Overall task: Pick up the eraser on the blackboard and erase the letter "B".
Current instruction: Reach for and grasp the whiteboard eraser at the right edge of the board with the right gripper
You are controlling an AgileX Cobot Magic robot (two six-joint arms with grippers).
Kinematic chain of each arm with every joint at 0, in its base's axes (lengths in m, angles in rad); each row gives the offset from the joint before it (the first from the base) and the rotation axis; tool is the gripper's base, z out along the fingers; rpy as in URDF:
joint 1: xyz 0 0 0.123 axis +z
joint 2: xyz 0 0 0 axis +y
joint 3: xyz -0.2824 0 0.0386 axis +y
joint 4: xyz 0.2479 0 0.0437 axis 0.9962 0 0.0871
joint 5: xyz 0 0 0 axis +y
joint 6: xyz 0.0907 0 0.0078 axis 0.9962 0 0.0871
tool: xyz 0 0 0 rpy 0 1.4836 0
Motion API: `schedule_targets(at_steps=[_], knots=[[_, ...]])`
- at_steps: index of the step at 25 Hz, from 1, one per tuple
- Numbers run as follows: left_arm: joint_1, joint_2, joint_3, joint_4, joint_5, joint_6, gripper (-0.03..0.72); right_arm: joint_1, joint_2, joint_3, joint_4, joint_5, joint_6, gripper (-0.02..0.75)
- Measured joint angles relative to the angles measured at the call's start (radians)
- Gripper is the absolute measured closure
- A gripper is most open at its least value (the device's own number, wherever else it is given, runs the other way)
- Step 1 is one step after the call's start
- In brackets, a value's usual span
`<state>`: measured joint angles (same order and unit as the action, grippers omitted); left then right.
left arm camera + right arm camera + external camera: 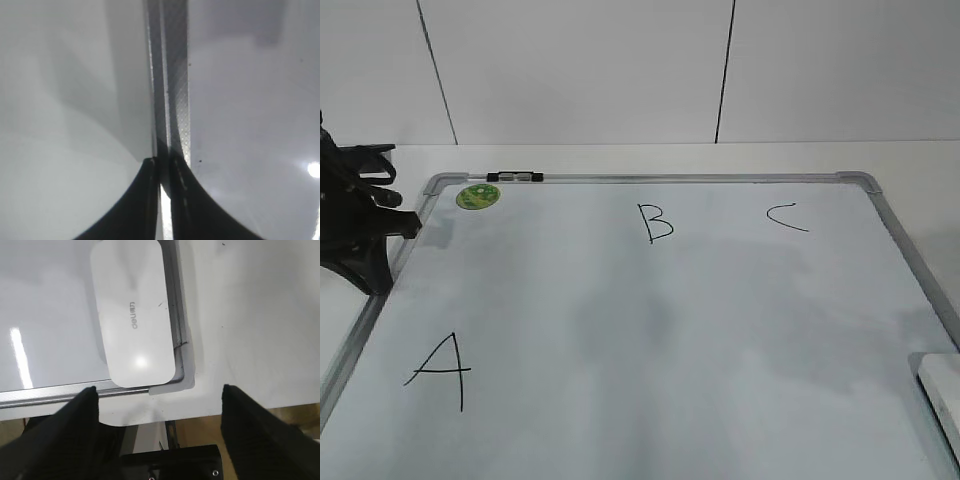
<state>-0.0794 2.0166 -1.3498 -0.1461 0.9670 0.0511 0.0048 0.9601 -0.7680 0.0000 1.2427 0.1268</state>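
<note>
My right gripper spread wide, empty, hovering above near right corner of blackboard; eraser just beyond fingertips, lying flat on board against right frame, untouched

My left gripper pressed together, nothing held, resting on left frame edge, steadying board

Letter "B" intact, far middle of board, between "A" near left and "C" far right

Step, my reading: approach before pickup. Next: move right gripper forward and down, straddle eraser across short sides, clamp, lift, carry to "B"
</note>
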Motion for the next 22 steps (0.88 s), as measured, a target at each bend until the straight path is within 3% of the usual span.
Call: schedule_targets(at_steps=[13,22], knots=[[0.004,0.000,-0.002,-0.010,0.002,0.000,0.666,0.000,0.204,0.000,0.099,-0.026,-0.038,0.130],[0.004,0.000,-0.002,-0.012,0.002,0.000,0.668,0.000,0.309,-0.001,0.107,-0.118,-0.043,0.131]])
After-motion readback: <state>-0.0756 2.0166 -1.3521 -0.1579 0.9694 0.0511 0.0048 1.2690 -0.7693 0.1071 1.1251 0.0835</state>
